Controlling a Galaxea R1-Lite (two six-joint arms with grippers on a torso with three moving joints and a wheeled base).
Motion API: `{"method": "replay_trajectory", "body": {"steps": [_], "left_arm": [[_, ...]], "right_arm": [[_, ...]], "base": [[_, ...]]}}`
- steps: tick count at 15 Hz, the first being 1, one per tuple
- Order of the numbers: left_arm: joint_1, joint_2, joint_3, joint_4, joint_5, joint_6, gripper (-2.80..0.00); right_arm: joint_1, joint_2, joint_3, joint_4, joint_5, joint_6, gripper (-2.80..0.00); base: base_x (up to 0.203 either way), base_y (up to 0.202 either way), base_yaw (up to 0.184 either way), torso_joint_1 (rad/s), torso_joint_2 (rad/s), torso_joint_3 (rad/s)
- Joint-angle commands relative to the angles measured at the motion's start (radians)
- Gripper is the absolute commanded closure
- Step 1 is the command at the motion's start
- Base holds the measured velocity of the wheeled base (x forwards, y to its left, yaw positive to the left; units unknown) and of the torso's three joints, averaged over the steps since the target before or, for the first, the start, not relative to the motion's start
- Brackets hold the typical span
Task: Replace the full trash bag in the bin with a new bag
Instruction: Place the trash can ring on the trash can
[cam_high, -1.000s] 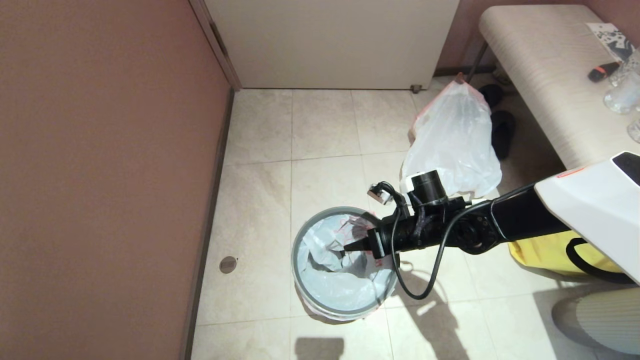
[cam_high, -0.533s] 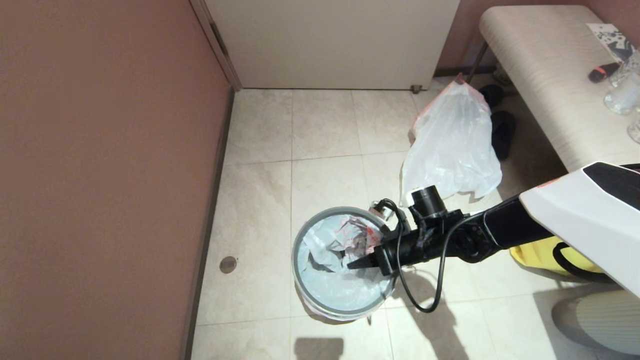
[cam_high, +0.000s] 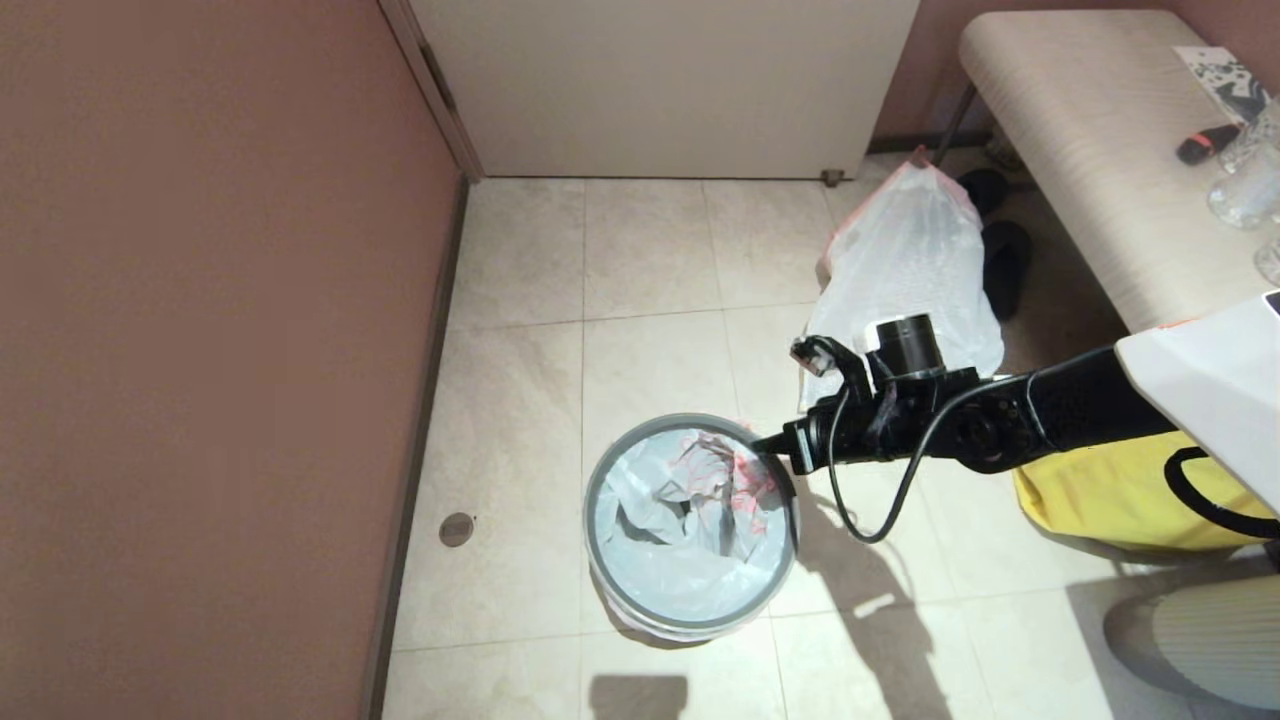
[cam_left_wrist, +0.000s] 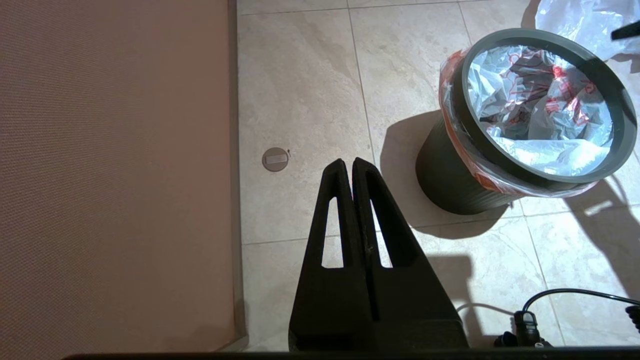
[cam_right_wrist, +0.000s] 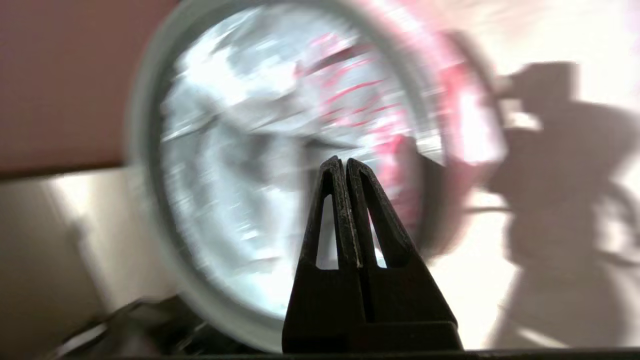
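The bin (cam_high: 592, 540), black with a grey ring (cam_high: 690, 420) on its rim, stands on the tiled floor. The new bag (cam_high: 660, 540), thin white plastic with red lettering, lines it, its orange hem folded out under the ring (cam_left_wrist: 462, 150). My right gripper (cam_high: 762, 446) is shut and empty, hovering just outside the bin's far-right rim; in the right wrist view it (cam_right_wrist: 340, 161) points at the blurred new bag (cam_right_wrist: 235, 165). The full trash bag (cam_high: 910, 270) stands behind the right arm by the bench. My left gripper (cam_left_wrist: 348, 162) is shut and empty, over bare floor beside the bin (cam_left_wrist: 445, 180).
A pink wall (cam_high: 200, 350) runs close on the left, a white door (cam_high: 660, 90) at the back. The bench (cam_high: 1080, 150) with small items, black slippers (cam_high: 1005, 265) and a yellow fabric bag (cam_high: 1110, 500) fill the right side. A floor drain (cam_high: 456, 529) lies near the wall.
My right gripper has drawn back from over the bin's mouth to the right, past the rim. The new bag stays inside the bin.
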Motion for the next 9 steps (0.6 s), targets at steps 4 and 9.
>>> {"method": "replay_trajectory", "body": {"steps": [4, 9], "left_arm": [[0.000, 0.001, 0.000, 0.000, 0.000, -0.001, 0.00], [0.000, 0.000, 0.000, 0.000, 0.000, -0.001, 0.00]], "right_arm": [[0.018, -0.040, -0.039, 0.060, -0.326, -0.130, 0.00], [0.061, -0.042, -0.030, 0.099, -0.462, -0.191, 0.00]], "base": [[0.000, 0.000, 0.000, 0.000, 0.00, 0.000], [0.000, 0.000, 0.000, 0.000, 0.00, 0.000]]}}
